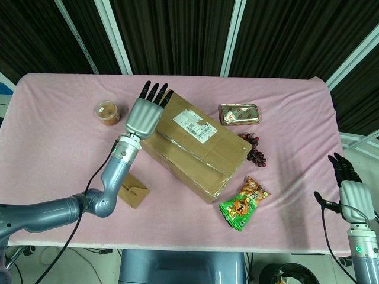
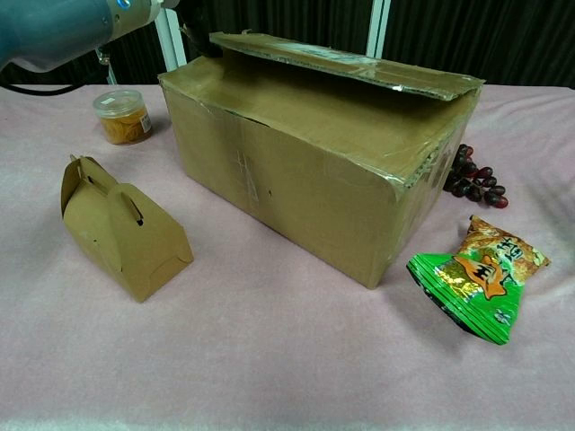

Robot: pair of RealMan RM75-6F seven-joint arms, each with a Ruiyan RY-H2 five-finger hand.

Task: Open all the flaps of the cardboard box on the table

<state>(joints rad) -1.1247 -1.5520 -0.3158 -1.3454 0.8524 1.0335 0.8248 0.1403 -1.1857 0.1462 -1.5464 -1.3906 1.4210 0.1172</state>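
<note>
The cardboard box point(image 1: 195, 148) lies slanted across the middle of the pink table. Its far flap point(image 1: 192, 125), the one with the white label, stands lifted off the top in the chest view point(image 2: 350, 67). The near flap point(image 2: 305, 112) lies flat. My left hand point(image 1: 145, 115) is at the box's left end, fingers straight and touching the raised flap's edge, holding nothing. In the chest view only the left arm point(image 2: 81, 22) shows, at the top left. My right hand point(image 1: 349, 183) hangs beyond the table's right edge, fingers apart and empty.
A small kraft carry box point(image 1: 131, 188) point(image 2: 121, 229) sits by my left forearm. A tub of orange food point(image 1: 108, 112) stands left of the hand. A green snack bag point(image 1: 244, 203), dark grapes point(image 1: 256, 151) and a wrapped gift box point(image 1: 239, 114) lie right of the box.
</note>
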